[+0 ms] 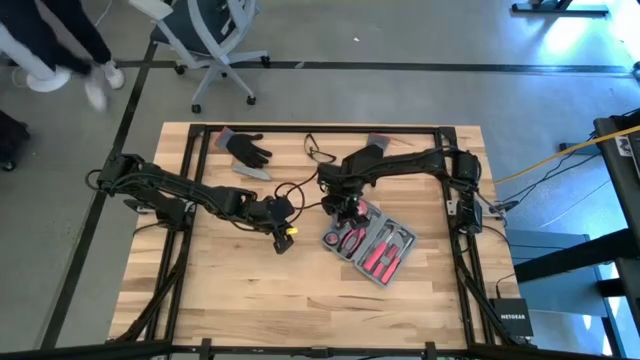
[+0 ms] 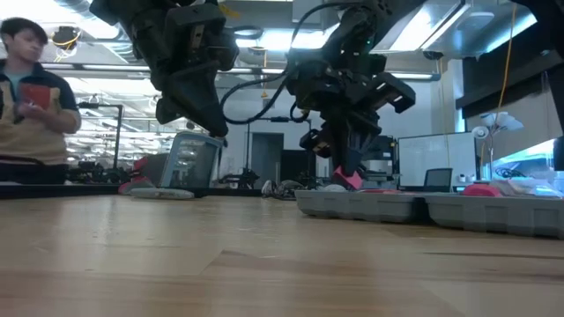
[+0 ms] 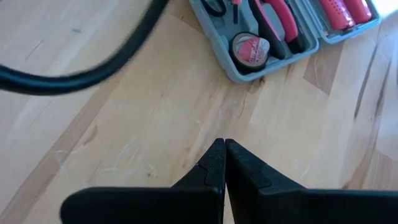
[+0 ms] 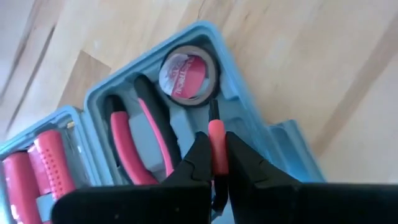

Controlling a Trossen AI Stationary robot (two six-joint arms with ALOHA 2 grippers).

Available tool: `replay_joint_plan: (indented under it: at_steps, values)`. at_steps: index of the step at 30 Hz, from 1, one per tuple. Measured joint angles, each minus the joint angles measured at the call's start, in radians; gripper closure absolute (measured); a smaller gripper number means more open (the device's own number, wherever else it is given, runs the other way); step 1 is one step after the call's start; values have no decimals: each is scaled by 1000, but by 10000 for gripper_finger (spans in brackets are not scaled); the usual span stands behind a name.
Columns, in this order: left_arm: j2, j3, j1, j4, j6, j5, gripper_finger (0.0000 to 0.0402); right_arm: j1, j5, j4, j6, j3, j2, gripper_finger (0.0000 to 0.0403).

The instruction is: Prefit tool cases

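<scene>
The tool case (image 1: pixel 372 245) lies open on the wooden table, a blue-grey tray with red-handled pliers (image 4: pixel 134 140) and a tape roll (image 4: pixel 186 74) in its recesses. My right gripper (image 4: pixel 217 158) stands over the case's far left corner (image 1: pixel 340 212), shut on a slim red-handled tool (image 4: pixel 216 134). My left gripper (image 1: pixel 283 240) hangs shut and holds nothing, a little above the bare table left of the case; the left wrist view shows its fingertips (image 3: pixel 222 149) together. My right gripper pinches the slim tool's red handle (image 4: pixel 216 142) between its two fingers (image 4: pixel 198 163). The fingers slant down from the table's far side, and the tool runs along them. Its black end (image 4: pixel 213 112) points at the tape roll. Whether it touches the case, I cannot tell.
A black glove (image 1: pixel 245 148) and a small grey bar (image 1: pixel 254 172) lie near the far edge, with a pair of black-framed glasses beside them. A person (image 2: pixel 31 106) stands beyond the table. Bare wood spreads along the near side.
</scene>
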Motion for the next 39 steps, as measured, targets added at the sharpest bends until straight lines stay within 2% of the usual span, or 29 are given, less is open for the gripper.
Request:
replay_joint_plan:
  at_steps: [20, 29, 33, 39]
  values:
    - [0, 0, 0, 0, 2, -8, 401, 0, -83, 30, 64, 0, 29, 388]
    - [0, 0, 0, 0, 3, -11, 401, 0, -89, 21, 71, 0, 30, 388]
    - [0, 0, 0, 0, 5, -11, 402, 6, -114, 19, 76, 0, 30, 345]
    - [0, 0, 0, 0, 6, -18, 401, 14, -93, 23, 103, 0, 30, 290]
